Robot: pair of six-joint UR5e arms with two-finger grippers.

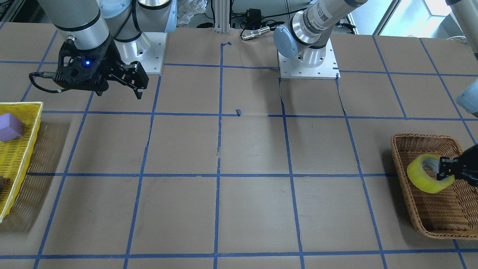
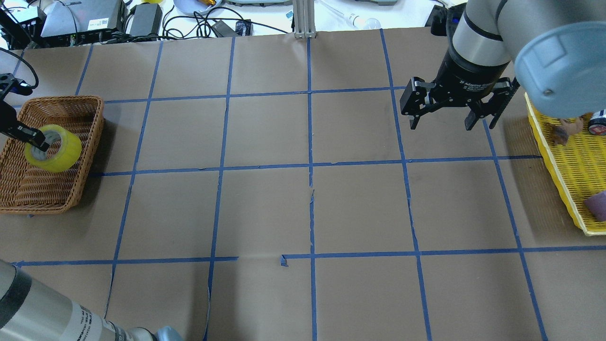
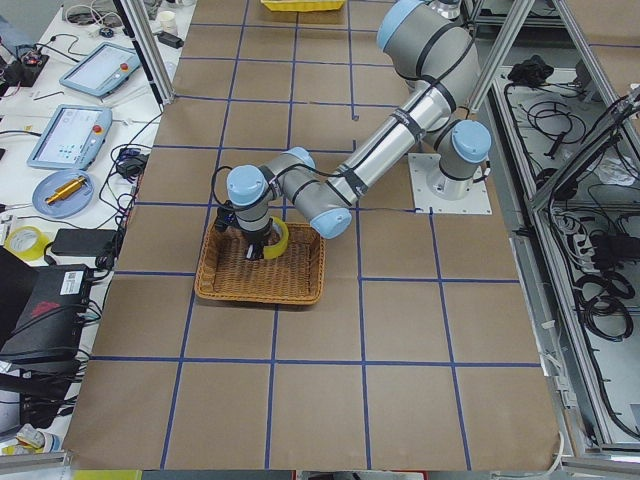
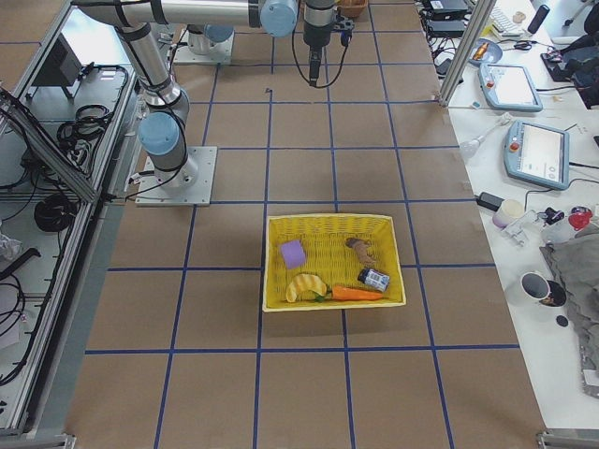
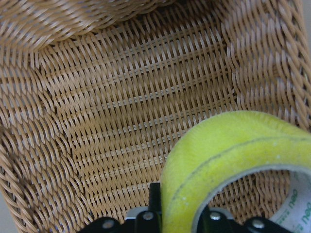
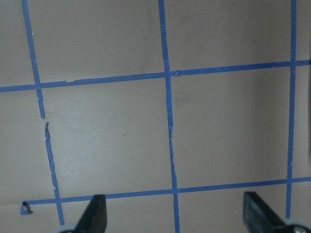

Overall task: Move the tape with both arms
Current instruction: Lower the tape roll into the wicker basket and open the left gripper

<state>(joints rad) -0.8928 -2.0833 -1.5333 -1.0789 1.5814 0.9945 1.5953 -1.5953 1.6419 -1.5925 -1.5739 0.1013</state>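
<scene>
The yellow tape roll (image 2: 59, 151) stands tilted on edge inside a brown wicker basket (image 2: 47, 194) at the table's left end. It also shows in the front view (image 1: 422, 175) and the left side view (image 3: 277, 238). My left gripper (image 2: 38, 142) is shut on the roll's wall, one finger in the whitish core and one outside. The left wrist view shows the tape (image 5: 228, 145) clamped over the basket weave (image 5: 121, 97). My right gripper (image 2: 441, 124) is open and empty, hanging above the bare table at the far right (image 1: 139, 91), with only paper and blue lines below it (image 6: 176, 216).
A yellow mesh tray (image 2: 563, 166) sits at the table's right edge and holds a purple block (image 2: 597, 206) and other small items (image 4: 365, 276). Blue tape lines grid the brown paper surface. Both arm bases stand at the robot side (image 1: 308, 63).
</scene>
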